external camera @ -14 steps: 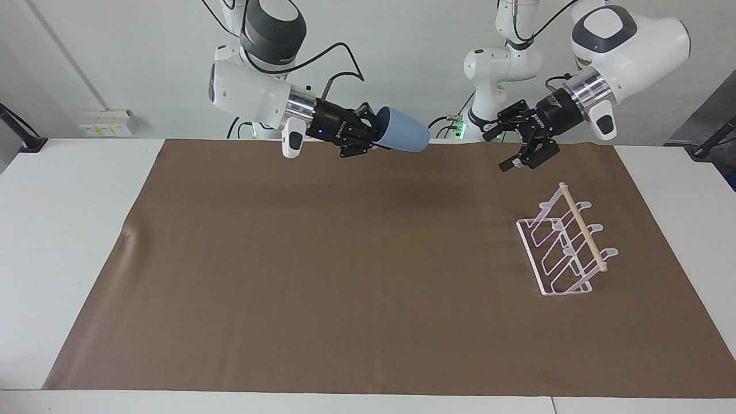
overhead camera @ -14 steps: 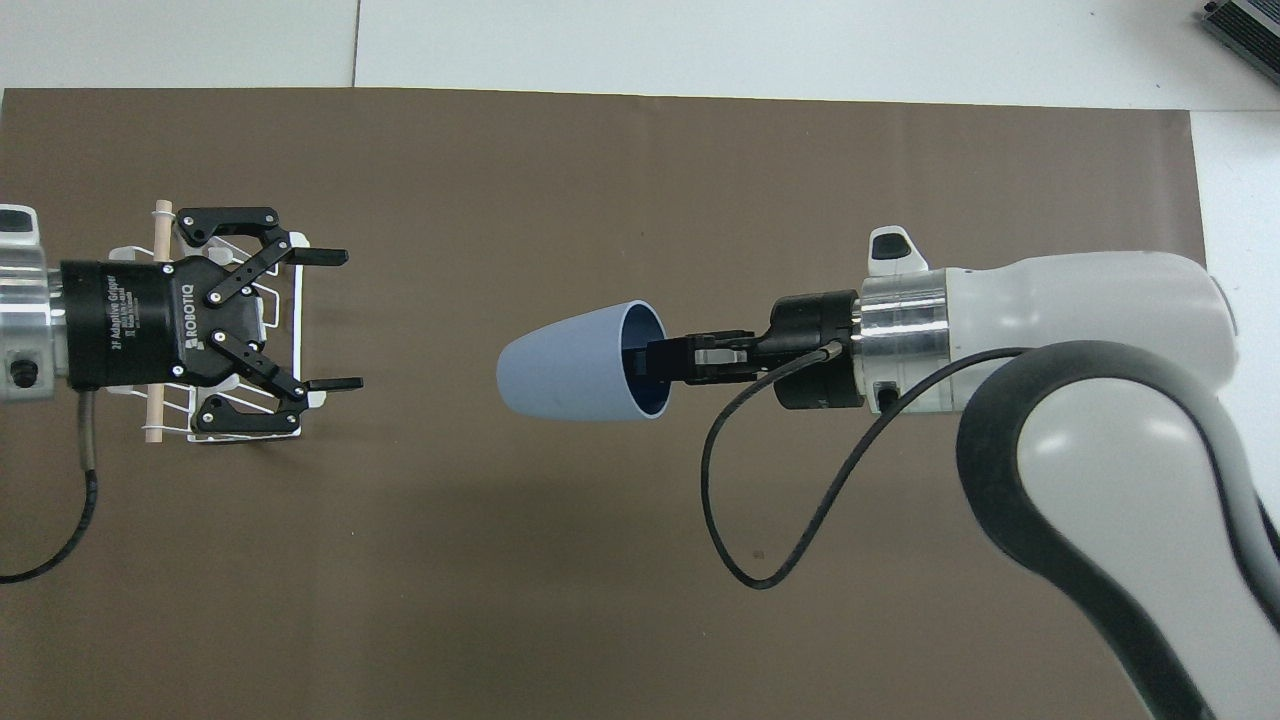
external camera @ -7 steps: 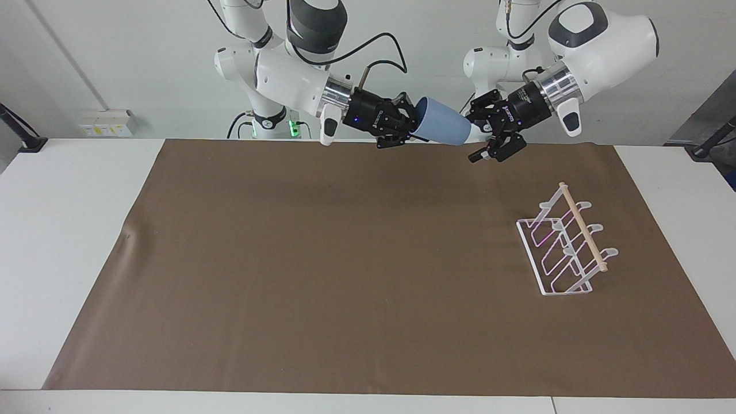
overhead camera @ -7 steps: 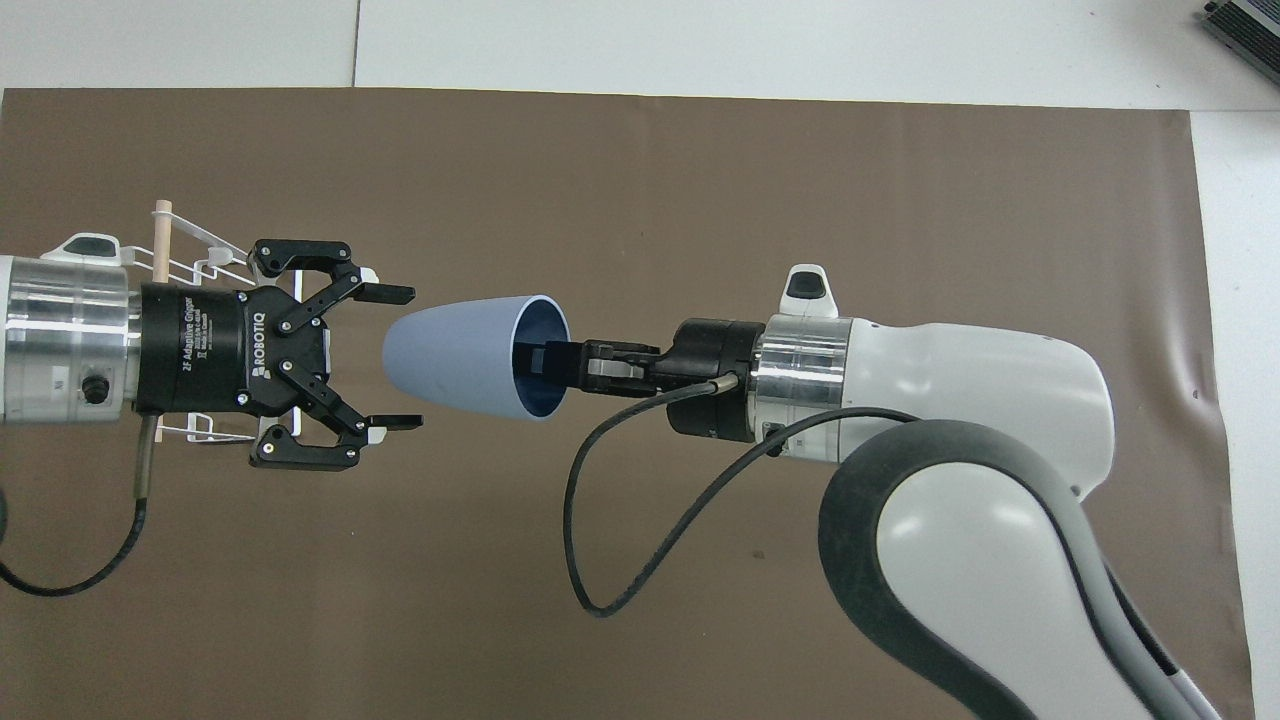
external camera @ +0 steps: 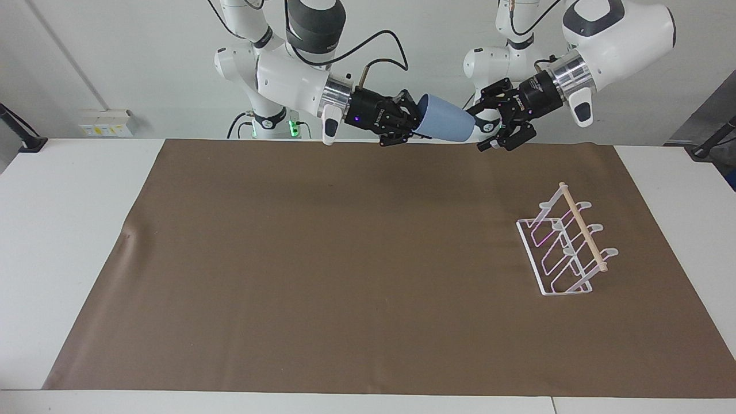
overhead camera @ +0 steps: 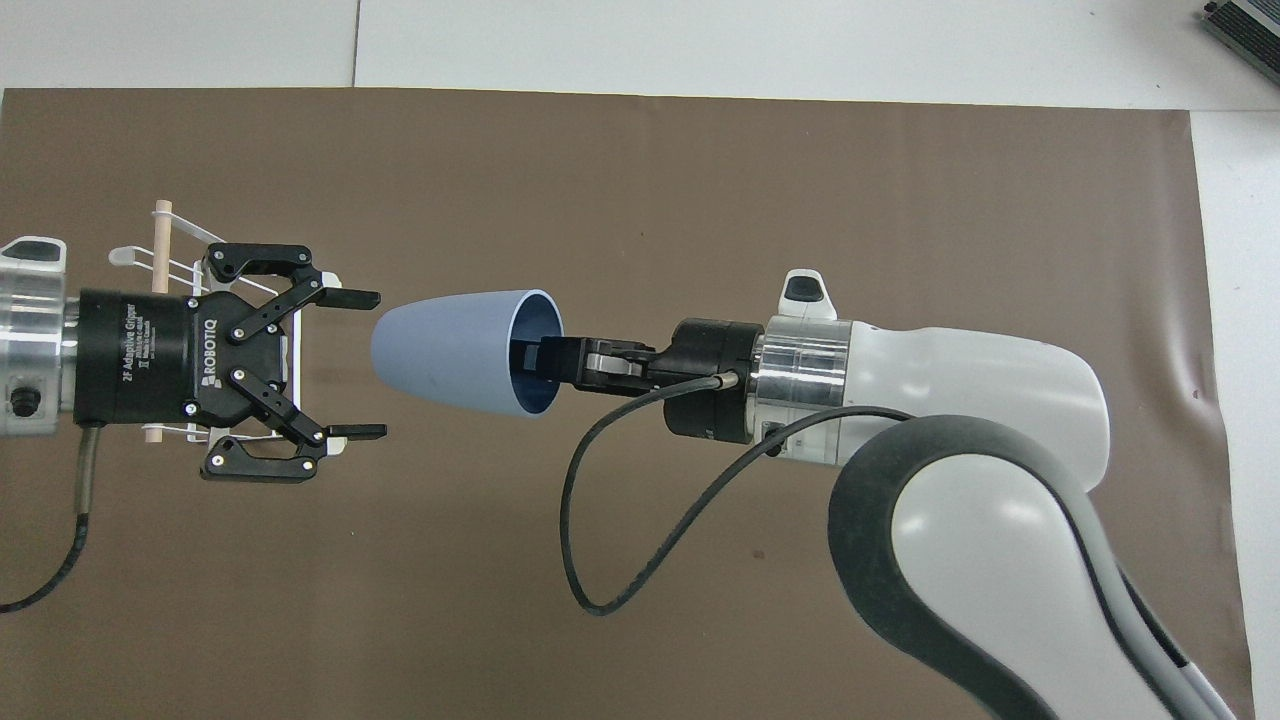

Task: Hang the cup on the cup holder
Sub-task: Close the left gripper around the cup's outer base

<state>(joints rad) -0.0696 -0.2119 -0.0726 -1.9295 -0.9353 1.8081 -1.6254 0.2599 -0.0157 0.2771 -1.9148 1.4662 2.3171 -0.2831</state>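
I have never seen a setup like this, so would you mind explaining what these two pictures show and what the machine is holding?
These are two robot arms at a table covered by a brown mat. One picture looks across the table at the robots; the other looks down from above their end. The right gripper holds a light-blue cup on its side in the air, fingers shut on its rim, base pointing at the left gripper. That one is open and faces the cup's base without gripping it, so this looks like a hand-over. A white wire cup holder with a wooden rod stands empty on the mat toward the left arm's end.
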